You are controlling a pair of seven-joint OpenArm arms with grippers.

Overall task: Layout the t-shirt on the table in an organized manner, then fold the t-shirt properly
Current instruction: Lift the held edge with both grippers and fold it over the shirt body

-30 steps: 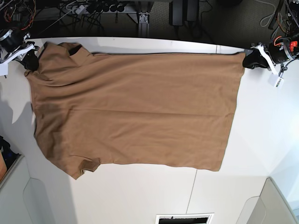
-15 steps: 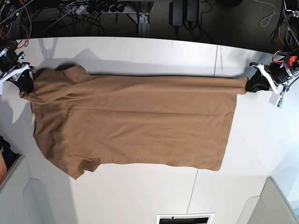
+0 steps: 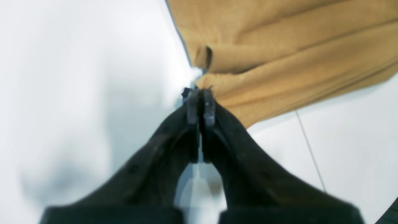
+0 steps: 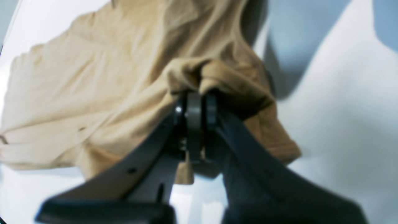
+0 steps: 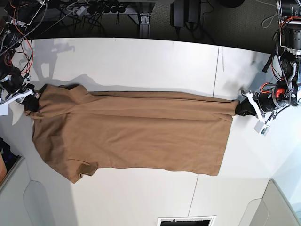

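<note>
The tan-brown t-shirt lies lengthwise on the white table, its sleeved end at the base view's left. My left gripper is shut on the shirt's far right corner; in the left wrist view the left gripper pinches the edge of the shirt. My right gripper is shut on the far left corner; in the right wrist view the right gripper clamps bunched cloth of the shirt. The near sleeve rests flat.
Grey bins sit at the front left and front right corners. A dark slot is in the front edge. Cables and gear lie beyond the far edge. A thin seam crosses the table.
Both grippers have drawn the shirt's far edge toward the front of the table, so the cloth shows much narrower front to back. The left gripper has also shifted inward.
</note>
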